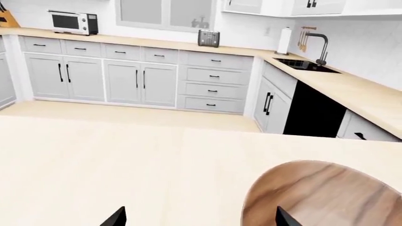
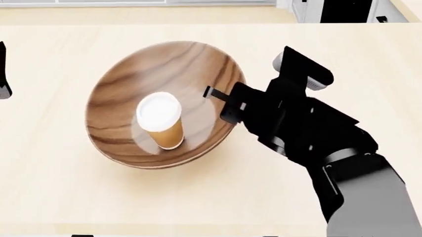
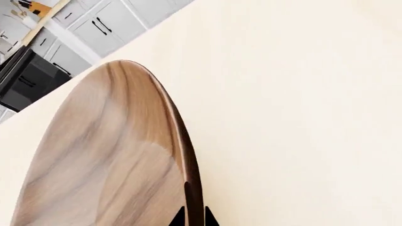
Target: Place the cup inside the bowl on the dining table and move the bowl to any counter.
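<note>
Two grippers in view. Right gripper (image 2: 212, 94) is closed onto the right-hand rim of the bowl (image 2: 132, 89); the right wrist view shows one fingertip (image 3: 178, 217) on either side of the thin dark rim, pinching it, narrow gap only. The bowl is tilted, its gripped side raised, the far-left side low toward the dining table (image 2: 59, 197); whether that low edge touches the tabletop cannot be told. The cup (image 2: 161, 121) stands inside the bowl on the paler flat base, roughly upright, white lid up, clear of the gripper.

Left gripper (image 1: 199, 221): only two dark fingertips show at the edge of the left wrist view, set wide apart, nothing between them. The left tip hovers over bare tabletop, the right one over the bowl, just inside its rim. In the head view only a dark sliver of the left arm shows at the left edge, well apart from the bowl.

Beyond the table: counter (image 1: 351, 92) with sink (image 1: 306, 64) and black faucet (image 1: 320, 47), toaster (image 1: 208, 37), microwave (image 1: 73, 22), white cabinets (image 1: 132, 80) below.
</note>
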Available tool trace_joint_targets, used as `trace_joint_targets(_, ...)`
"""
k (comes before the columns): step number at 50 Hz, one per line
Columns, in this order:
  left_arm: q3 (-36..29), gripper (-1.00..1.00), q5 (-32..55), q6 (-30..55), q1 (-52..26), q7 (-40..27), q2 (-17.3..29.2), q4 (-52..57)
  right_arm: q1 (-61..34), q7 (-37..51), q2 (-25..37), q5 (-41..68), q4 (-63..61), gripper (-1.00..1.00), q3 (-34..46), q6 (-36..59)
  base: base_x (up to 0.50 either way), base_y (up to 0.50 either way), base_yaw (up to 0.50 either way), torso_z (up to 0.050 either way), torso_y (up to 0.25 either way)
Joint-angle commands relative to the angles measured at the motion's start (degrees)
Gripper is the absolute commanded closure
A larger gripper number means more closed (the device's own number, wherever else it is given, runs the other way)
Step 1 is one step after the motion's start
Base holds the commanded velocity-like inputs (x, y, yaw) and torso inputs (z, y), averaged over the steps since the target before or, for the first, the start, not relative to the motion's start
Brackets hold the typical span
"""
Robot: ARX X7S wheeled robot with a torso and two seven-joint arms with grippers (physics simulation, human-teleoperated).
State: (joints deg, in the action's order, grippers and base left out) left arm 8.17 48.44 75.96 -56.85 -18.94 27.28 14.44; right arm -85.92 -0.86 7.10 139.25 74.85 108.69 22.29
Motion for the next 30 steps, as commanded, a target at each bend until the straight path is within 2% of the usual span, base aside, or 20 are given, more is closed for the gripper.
trace_joint_targets(1, 0.4, -1.0, 0.4, -1.1, 0.0, 0.2, -0.1, -1.0, -1.7, -1.0, 1.7, 8.9, 0.0, 1.0, 2.8, -0.6, 0.0, 0.0, 0.0, 0.0, 0.0)
trace_joint_targets(4, 0.4, -1.0, 0.5, -1.0, 0.0, 0.1, -0.1, -1.1, -2.7, -0.9, 3.7, 9.8, -2.8, 1.0, 2.2, -1.1, 0.0, 0.0, 0.0, 0.0, 0.0)
trace_joint_targets(8, 0.3, -1.0, 0.5, -1.2, 0.0, 0.0, -0.1, -1.0, -5.4, 4.1, 14.2, 9.2, -24.0, 1.0, -0.1, -10.9, 0.0, 0.0, 0.0, 0.0, 0.0)
trace_joint_targets(11, 0.2, -1.0, 0.6, -1.3, 0.0, 0.1, 0.0, -1.1, -6.9, 6.3, 18.1, 8.9, -30.6, 1.0, -0.9, -13.5, 0.0, 0.0, 0.0, 0.0, 0.0)
trace_joint_targets(13, 0.2, -1.0, 0.6, -1.6, 0.1, 0.2, 0.1, -1.0, -7.9, 7.4, 19.8, 8.7, -33.0, 1.0, -1.1, -14.2, 0.0, 0.0, 0.0, 0.0, 0.0)
trace_joint_targets(14, 0.7, -1.0, 5.6, 3.8, -0.2, 4.3, 3.2, -0.9, -9.0, 7.8, 21.1, 8.7, -34.6, 1.0, -1.5, -14.6, 0.0, 0.0, 0.0, 0.0, 0.0)
trace_joint_targets(15, 1.5, -1.0, 5.8, 3.8, 0.3, 3.9, 3.5, -0.2, -9.4, 8.2, 21.6, 8.6, -35.3, 1.0, -1.7, -15.2, 0.0, 0.0, 0.0, 0.0, 0.01)
trace_joint_targets(30, 1.2, -1.0, 6.6, 3.7, 0.4, 3.4, 4.0, -0.2, -13.5, 12.9, 30.8, 6.6, -48.1, 1.0, -2.3, -17.2, 0.0, 0.0, 0.0, 0.0, 0.0)
